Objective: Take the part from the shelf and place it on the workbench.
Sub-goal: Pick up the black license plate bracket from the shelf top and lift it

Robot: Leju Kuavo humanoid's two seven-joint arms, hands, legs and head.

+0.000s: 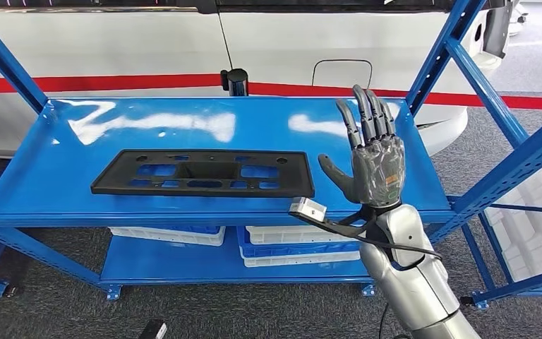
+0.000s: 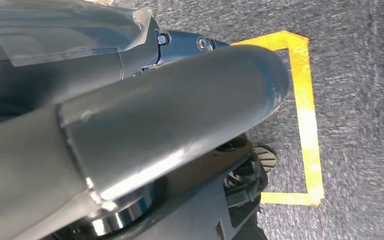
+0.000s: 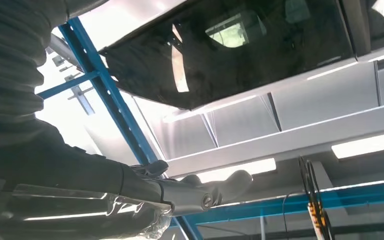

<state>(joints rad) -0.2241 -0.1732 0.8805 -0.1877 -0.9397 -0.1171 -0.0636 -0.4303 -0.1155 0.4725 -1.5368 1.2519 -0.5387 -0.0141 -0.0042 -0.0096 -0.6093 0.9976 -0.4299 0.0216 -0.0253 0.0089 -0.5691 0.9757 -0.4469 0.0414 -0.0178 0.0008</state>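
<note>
A flat black plastic part [image 1: 205, 174] with several cut-outs lies on the blue shelf [image 1: 77, 159], left of centre. My right hand [image 1: 370, 159] is raised above the shelf's right side, fingers straight and pointing up, thumb out toward the part. It holds nothing and stands a short way to the right of the part's end. In the right wrist view the right hand [image 3: 80, 195] points up toward the ceiling past a blue shelf post [image 3: 115, 105]. The left wrist view looks down at the grey floor [image 2: 360, 75].
White and blue bins [image 1: 296, 244] sit on the lower shelf. Blue uprights [image 1: 444, 49] frame the shelf at both sides. A white vehicle body stands behind, past a red barrier belt. Yellow tape [image 2: 305, 110] marks the floor.
</note>
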